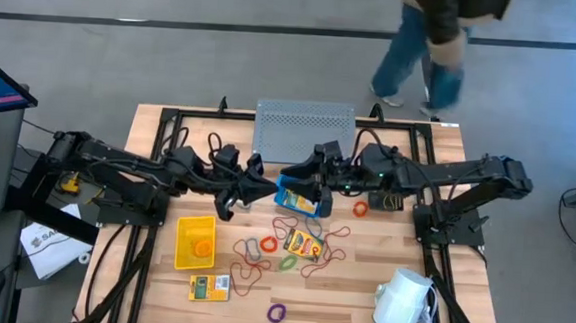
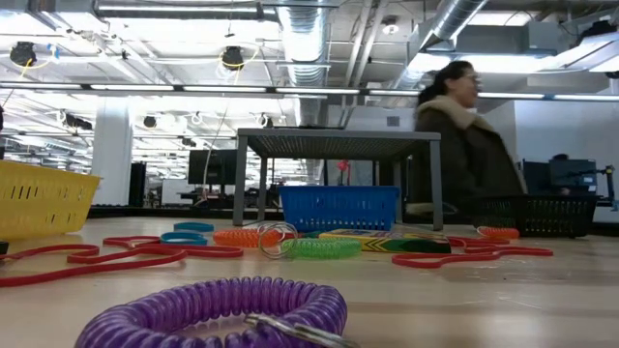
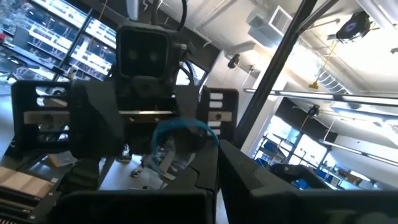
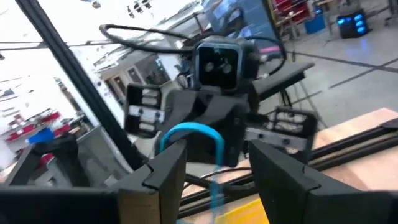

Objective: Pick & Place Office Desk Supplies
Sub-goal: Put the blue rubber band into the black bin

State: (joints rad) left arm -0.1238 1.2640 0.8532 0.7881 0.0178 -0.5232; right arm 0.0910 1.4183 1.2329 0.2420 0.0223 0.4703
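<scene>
I'm mid hand-over above the blue bin (image 1: pixel 302 199): left gripper (image 1: pixel 263 185) pinches the blue loop (image 4: pixel 189 134) (right gripper (image 1: pixel 292 172) spread); next, close right.

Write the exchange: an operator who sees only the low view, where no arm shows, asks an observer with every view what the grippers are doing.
Operator: Where are the grippers?
Observer: From above, the left gripper and right gripper meet tip to tip over the blue bin.
Operator: Is anything held?
Observer: The left wrist view shows the left gripper shut, with a blue loop at its tip.
Operator: And the right one?
Observer: Its own wrist view shows its fingers open on either side of that loop.
</scene>
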